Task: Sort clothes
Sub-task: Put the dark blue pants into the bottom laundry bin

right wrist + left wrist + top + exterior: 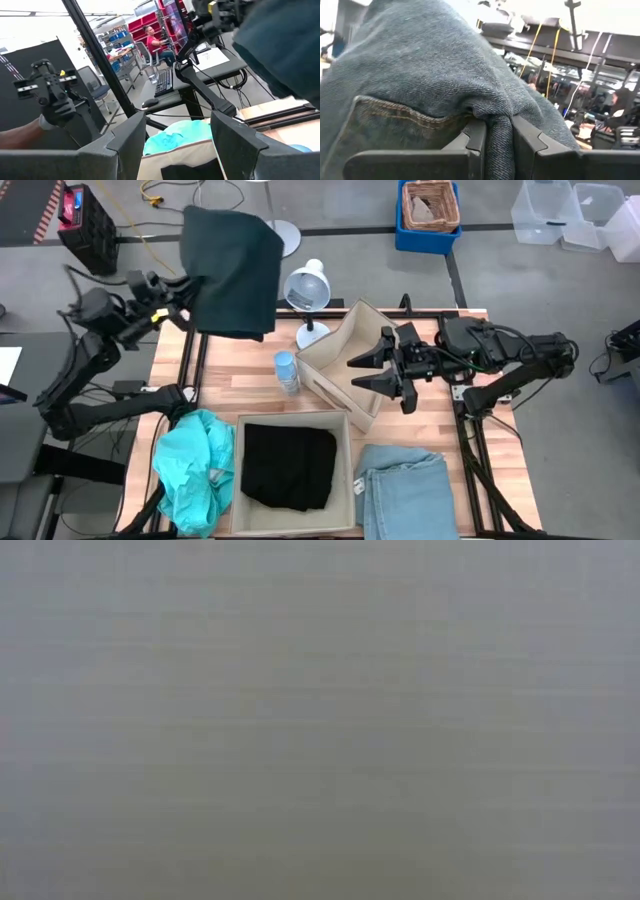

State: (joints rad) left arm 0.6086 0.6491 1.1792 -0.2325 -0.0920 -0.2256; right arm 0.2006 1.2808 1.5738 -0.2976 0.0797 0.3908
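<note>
My left gripper (188, 292) is raised over the table's far left corner and is shut on the dark green garment (234, 272), which shows a pocket seam in the left wrist view (420, 75). My right gripper (372, 372) is open and empty over the tilted beige fabric box (335, 365) at mid-table. The black garment (290, 468) lies inside a second beige box (238, 480) at the near edge. The turquoise garment (195, 470) lies bunched at the near left. The pale blue garment (405, 492) lies folded at the near right. The low view shows only flat grey. My left gripper pinches a bunched fold of the dark green garment (498, 137) between its two fingers, several layers thick. The fingers come at it from the table's left, roughly level. The garment is lifted clear of the table and drapes beyond the fingers.
A clear water bottle (287, 372) stands beside the tilted box, and a white desk lamp (308, 288) stands at the far edge. Beyond the table, the right wrist view shows a gloved hand on a controller (50, 100) and a seated person (152, 37).
</note>
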